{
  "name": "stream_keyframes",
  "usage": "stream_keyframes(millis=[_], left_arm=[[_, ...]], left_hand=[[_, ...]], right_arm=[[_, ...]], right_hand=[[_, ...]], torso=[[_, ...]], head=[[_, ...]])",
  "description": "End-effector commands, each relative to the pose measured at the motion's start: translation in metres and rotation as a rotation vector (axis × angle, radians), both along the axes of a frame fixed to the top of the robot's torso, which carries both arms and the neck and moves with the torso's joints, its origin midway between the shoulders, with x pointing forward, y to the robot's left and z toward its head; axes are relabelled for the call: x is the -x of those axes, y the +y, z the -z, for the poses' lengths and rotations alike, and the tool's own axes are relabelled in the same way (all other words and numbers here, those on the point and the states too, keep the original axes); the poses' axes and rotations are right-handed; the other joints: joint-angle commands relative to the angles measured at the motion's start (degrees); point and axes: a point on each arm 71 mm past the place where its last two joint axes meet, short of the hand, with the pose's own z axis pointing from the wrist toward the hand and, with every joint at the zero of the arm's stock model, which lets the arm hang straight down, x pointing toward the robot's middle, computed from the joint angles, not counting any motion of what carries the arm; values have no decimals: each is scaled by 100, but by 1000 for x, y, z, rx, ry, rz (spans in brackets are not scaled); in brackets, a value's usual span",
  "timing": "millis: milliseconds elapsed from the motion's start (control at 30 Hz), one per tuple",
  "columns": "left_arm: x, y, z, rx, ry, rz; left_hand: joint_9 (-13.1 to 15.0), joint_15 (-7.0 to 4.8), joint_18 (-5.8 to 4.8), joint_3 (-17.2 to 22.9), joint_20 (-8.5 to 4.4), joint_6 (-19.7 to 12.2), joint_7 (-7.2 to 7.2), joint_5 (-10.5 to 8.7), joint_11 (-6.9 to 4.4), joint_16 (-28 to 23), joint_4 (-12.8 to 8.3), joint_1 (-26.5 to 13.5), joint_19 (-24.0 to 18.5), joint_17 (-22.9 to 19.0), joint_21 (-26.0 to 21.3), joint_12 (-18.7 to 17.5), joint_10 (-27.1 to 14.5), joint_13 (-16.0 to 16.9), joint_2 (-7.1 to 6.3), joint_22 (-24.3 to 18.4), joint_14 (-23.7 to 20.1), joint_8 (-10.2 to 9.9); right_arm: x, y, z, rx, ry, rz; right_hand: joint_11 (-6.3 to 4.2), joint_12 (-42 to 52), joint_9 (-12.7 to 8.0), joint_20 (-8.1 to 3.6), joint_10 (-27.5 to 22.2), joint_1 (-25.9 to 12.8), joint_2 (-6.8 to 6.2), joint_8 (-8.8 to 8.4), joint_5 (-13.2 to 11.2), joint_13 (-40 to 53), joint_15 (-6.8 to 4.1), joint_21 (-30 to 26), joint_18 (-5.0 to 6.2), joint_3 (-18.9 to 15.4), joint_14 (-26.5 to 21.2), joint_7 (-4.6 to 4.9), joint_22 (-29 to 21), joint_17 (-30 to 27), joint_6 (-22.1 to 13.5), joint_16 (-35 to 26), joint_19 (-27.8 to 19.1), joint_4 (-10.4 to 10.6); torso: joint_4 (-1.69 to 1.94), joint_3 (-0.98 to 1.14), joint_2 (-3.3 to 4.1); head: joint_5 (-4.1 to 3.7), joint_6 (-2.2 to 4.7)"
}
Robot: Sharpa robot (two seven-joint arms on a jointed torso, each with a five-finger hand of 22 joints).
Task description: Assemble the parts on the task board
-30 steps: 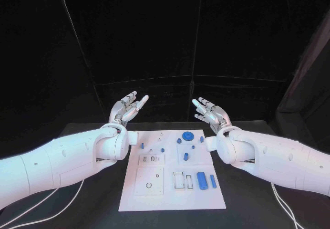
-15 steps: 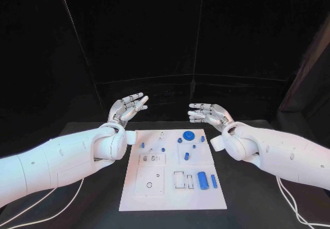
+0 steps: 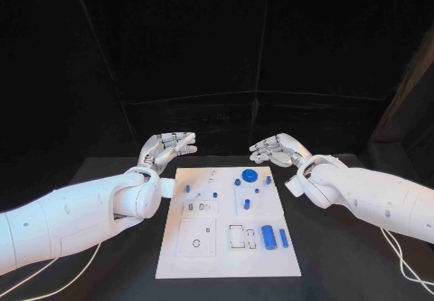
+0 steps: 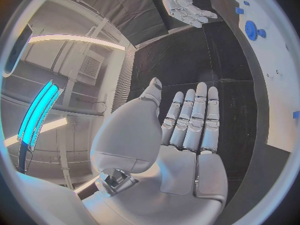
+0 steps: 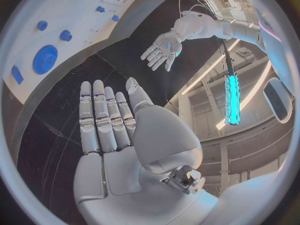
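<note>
The white task board [image 3: 226, 263] lies in the middle of the black table. On its far part sit a round blue disc [image 3: 249, 175] and several small blue pegs [image 3: 237, 182]. Near its right front corner lie a thick blue cylinder [image 3: 268, 236] and a thin blue bar [image 3: 283, 237]. My left hand [image 3: 167, 149] hovers beyond the board's far left corner and holds nothing. My right hand [image 3: 276, 150] hovers beyond the far right corner, also holding nothing. The wrist views show each hand's fingers [image 4: 190, 120] [image 5: 103, 117] stretched out straight, with the board [image 4: 278, 100] [image 5: 87, 27] and the disc [image 4: 252, 29] [image 5: 45, 60] off to one side.
White cables [image 3: 54, 276] trail over the table at the front left and at the front right [image 3: 402, 263]. Black curtains close off the back. Bare table lies on both sides of the board.
My right hand has come down from a raised, fingers-up pose and tipped forward, now lying lower behind the board's far edge. The parts have not moved.
</note>
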Motion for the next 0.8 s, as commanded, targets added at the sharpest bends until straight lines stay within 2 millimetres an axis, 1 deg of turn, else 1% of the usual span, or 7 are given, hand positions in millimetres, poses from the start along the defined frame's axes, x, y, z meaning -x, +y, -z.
stream_keyframes(millis=[33, 167, 300, 333, 433, 567, 800], left_arm=[[5, 0, -5, -6, -45, 58], [12, 4, -7, -6, -43, 79], [20, 2, -10, 4, -35, 108], [22, 0, -10, 7, -33, 117], [27, -4, -10, 16, -24, 138], [32, -9, -10, 29, -12, 168], [37, -13, -11, 41, 3, 197]], left_hand=[[0, -79, 49, -24, -72, 201, 18, -4, -74, 76, -91, 48, 195, 38, 76, 92, 268, 21, 66, -2, 269, 55], [-10, -173, 44, -50, -161, 414, -57, -5, -159, 93, -194, 74, 412, 101, 124, 119, 558, 30, 129, -13, 541, 66], [-19, -196, 41, -61, -187, 481, -81, -5, -183, 62, -241, 79, 479, 125, 124, 89, 637, 23, 164, -29, 607, 48], [-19, -196, 41, -61, -187, 482, -82, -5, -184, 62, -242, 79, 480, 125, 124, 89, 639, 23, 164, -29, 609, 47], [-19, -196, 41, -61, -187, 482, -82, -5, -184, 62, -242, 79, 480, 125, 124, 89, 639, 23, 164, -29, 609, 47], [-24, -196, 38, -78, -192, 491, -83, -6, -184, 40, -251, 61, 494, 130, 119, 67, 650, 17, 163, -38, 615, 31], [-30, -192, 35, -125, -192, 496, -82, -7, -180, 3, -253, 6, 507, 136, 106, 32, 656, 10, 143, -52, 614, 5]], right_arm=[[0, 8, -3, 207, -73, -51], [0, 16, -5, 337, -92, -81], [-2, 26, -7, 494, -118, -108], [-2, 29, -7, 530, -124, -112], [-4, 35, -8, 614, -145, -116], [-6, 42, -12, 683, -174, -112], [-13, 49, -21, 740, -190, -97]], right_hand=[[-229, -55, 15, -411, 656, 77, -12, 6, 110, 18, -375, 598, 74, 37, 1181, -167, 228, 208, 531, 330, 967, -379], [-337, -121, 8, -634, 844, 114, -85, -34, 104, 20, -529, 1041, 75, 34, 1770, -240, 454, 424, 640, 628, 1386, -426], [-394, -228, 2, -742, 946, 88, -143, -113, 86, 21, -608, 1467, 53, 7, 2053, -273, 693, 699, 698, 973, 1600, -428], [-411, -298, 1, -773, 974, 76, -157, -164, 77, 23, -615, 1676, 43, -5, 2034, -280, 823, 915, 721, 1270, 1583, -444], [-396, -326, 0, -782, 963, 71, -147, -185, 100, 21, -615, 1810, 41, -3, 2026, -278, 911, 1044, 729, 1414, 1530, -428], [-392, -329, -4, -785, 857, 43, -152, -200, 94, 15, -602, 2089, 44, 17, 2022, -286, 1090, 1295, 667, 1709, 1448, -434], [-401, -330, -1, -773, 732, -67, -85, -196, -44, 15, -613, 2672, 52, 44, 2045, -319, 1444, 1876, 617, 2635, 1507, -422]], torso=[[30, -1, 117], [40, -17, 215], [87, -28, 303], [105, -29, 330], [141, -32, 381], [187, -37, 454], [224, -41, 566]], head=[[-31, 23], [-40, 41], [-77, 66], [-88, 73], [-109, 83], [-135, 148], [-179, 176]])
